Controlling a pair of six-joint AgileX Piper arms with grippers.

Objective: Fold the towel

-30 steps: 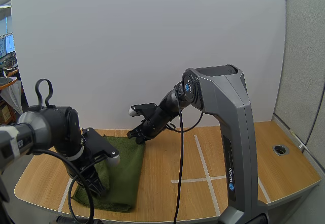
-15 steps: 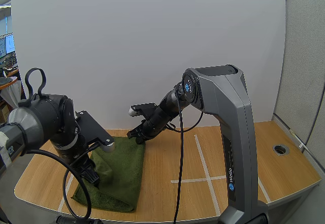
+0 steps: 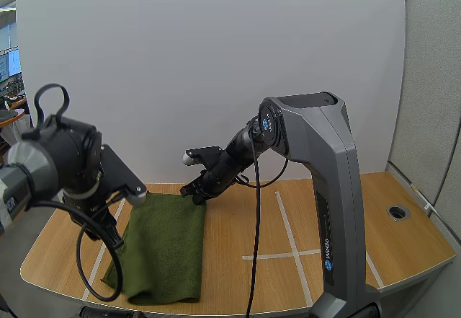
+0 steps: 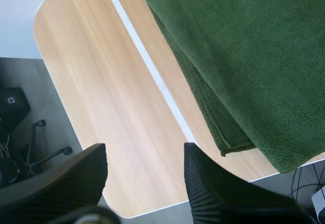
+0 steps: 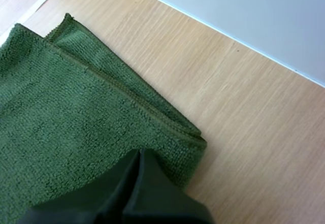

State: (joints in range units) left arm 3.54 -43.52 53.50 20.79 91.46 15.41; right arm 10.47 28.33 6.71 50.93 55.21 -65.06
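Judging by the doubled towel, one fold was laid. Your left gripper hung spread and empty, a corner just beside it; your right gripper, closed, seemingly pinned another beneath. Regripping looked next.

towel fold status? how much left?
Done: the towel lies doubled on the table; two layers show at its edges in both wrist views.
In hand: nothing is gripped. The left gripper is open above the table by the near corner. The right gripper is shut, tips on the far corner.
Left: perhaps another fold, and both arms pulling clear.
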